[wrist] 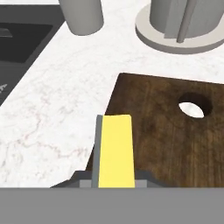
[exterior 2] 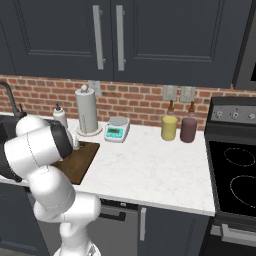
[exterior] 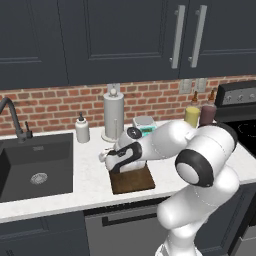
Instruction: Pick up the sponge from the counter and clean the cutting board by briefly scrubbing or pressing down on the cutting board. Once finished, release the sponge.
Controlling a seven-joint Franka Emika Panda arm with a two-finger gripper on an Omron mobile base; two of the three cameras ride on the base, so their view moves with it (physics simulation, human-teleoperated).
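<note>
Nearest us in the hand view, the tool [wrist: 114,183] pinches the sponge [wrist: 114,151] on edge, yellow body showing with the grey-green face along its left side. We judge the grip lets a narrow edge press down for scrubbing.

Under and just past it lies the cutting board [wrist: 166,131]; the sponge hangs over the board's left edge, where the wood meets the white desk [wrist: 57,109]. Whether it touches the wood, we cannot tell.

Farther on, the board's round hole [wrist: 194,106] points toward the paper towel stand [wrist: 183,30] and a soap bottle [wrist: 82,15]. The dark sink [wrist: 22,39] sits left.
</note>
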